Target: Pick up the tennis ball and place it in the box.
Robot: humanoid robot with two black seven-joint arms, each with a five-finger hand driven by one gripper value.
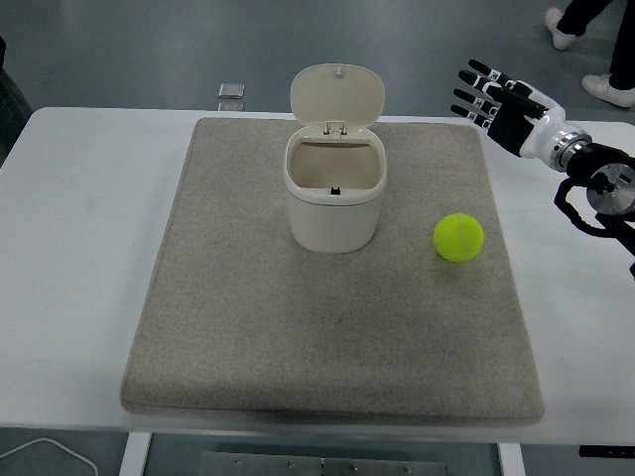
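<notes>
Right hand (501, 97) fingers spread, empty, well beyond the tennis ball (458, 238) on the mat (248, 327).

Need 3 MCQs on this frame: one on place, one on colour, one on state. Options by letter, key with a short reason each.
1. Where does the tennis ball lie relative to the box?
A. Inside it
B. On the mat to its right
C. On the bare table to its left

2. What colour is the mat?
A. Grey-beige
B. Blue
C. Black

3. What is the state of the box's lid?
A. Shut flat
B. Taken off and lying on the mat
C. Flipped open, standing up at the back

Key:
1 B: the ball rests on the mat, apart from the box, on its right side.
2 A: the mat is a grey-beige felt on the white table.
3 C: the lid stands upright behind the open mouth, hinged at the rear rim.

The right hand hovers with fingers spread at the mat's far right corner, holding nothing.
</notes>
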